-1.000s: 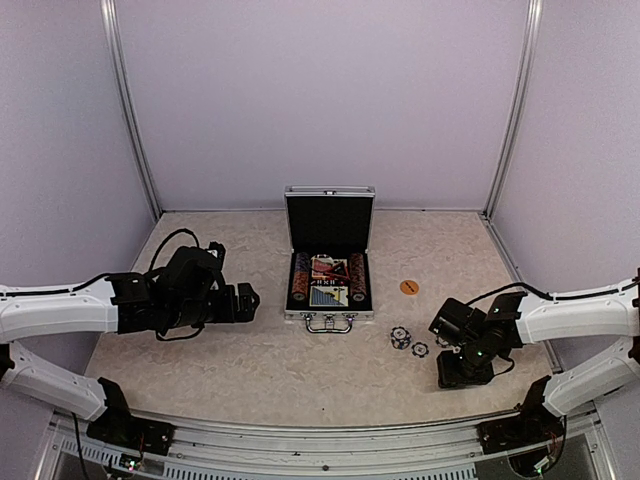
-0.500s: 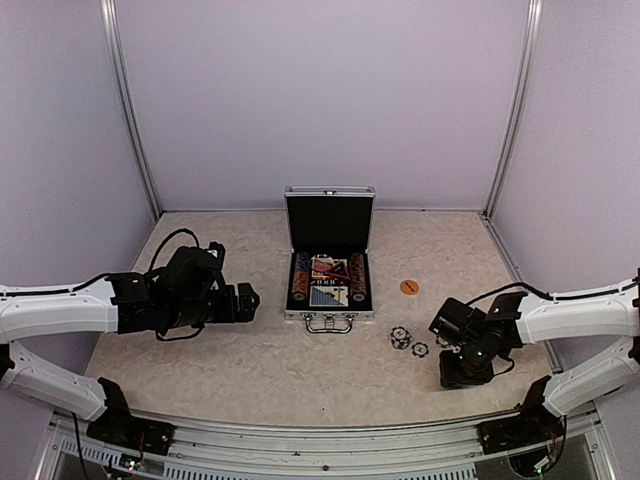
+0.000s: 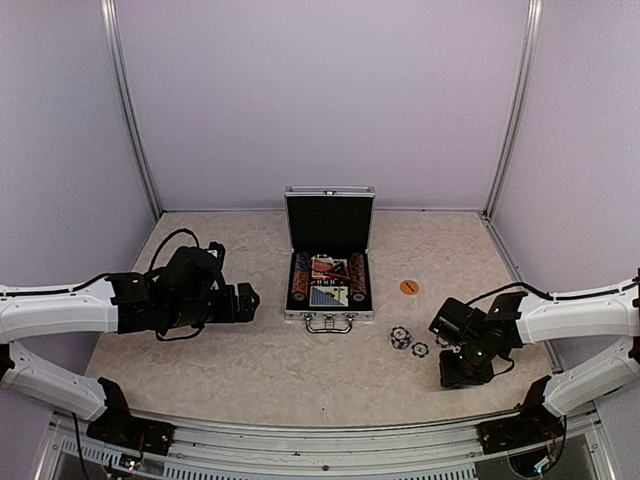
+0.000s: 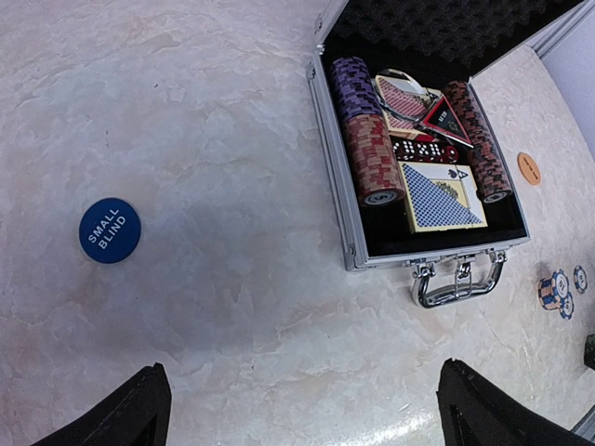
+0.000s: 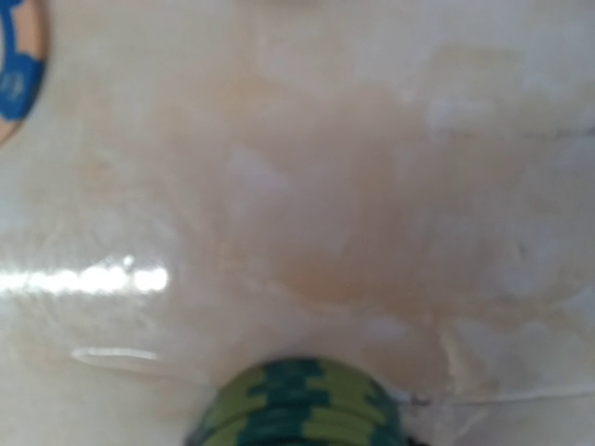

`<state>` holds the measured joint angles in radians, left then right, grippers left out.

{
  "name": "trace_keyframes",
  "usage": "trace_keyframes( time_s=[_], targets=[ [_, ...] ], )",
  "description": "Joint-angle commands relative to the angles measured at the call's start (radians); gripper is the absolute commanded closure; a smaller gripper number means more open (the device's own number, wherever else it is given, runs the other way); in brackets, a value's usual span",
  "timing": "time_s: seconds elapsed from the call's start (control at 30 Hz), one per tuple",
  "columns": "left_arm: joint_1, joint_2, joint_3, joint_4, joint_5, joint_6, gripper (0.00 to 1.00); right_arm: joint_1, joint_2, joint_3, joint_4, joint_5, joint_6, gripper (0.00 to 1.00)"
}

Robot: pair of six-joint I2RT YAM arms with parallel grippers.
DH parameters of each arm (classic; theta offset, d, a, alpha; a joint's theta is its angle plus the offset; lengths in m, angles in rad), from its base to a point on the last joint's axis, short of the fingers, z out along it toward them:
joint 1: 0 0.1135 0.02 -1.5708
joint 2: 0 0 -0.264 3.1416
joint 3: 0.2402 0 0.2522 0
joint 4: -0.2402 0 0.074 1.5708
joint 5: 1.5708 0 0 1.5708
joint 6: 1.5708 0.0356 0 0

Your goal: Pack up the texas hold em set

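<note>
The silver case of the texas hold em set lies open at mid-table, lid up. It holds rows of striped chips, card decks and red dice. My left gripper hovers open left of the case, with nothing between its fingers. My right gripper points down at the table right of the case. A short stack of green striped chips sits at the bottom edge of the right wrist view. That gripper's fingers are hidden.
A blue "SMALL BLIND" disc lies left of the case. An orange disc lies to its right. Loose blue-and-white chips lie near the case handle. One blue-edged chip shows at the right wrist view's corner.
None visible in the top view; both arms stay where they were.
</note>
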<state>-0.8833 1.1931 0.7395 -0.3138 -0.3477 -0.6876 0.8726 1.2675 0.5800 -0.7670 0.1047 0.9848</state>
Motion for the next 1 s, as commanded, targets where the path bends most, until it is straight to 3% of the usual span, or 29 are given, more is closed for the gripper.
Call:
trace_keyframes(
  time_s=[0.0,0.5,0.97],
  targets=[
    [-0.003,-0.009,0.004,0.013,-0.016,0.0,0.01,-0.009,0.014,-0.037,0.028,-0.044,-0.005,1.0],
    [0.0,-0.004,0.02,0.015,-0.008,-0.004,0.01,0.003,-0.012,0.022,0.026,-0.046,-0.038,1.0],
    [0.0,0.007,0.025,0.014,-0.01,-0.003,0.01,0.071,0.141,0.101,0.042,-0.004,-0.037,1.0]
  ],
)
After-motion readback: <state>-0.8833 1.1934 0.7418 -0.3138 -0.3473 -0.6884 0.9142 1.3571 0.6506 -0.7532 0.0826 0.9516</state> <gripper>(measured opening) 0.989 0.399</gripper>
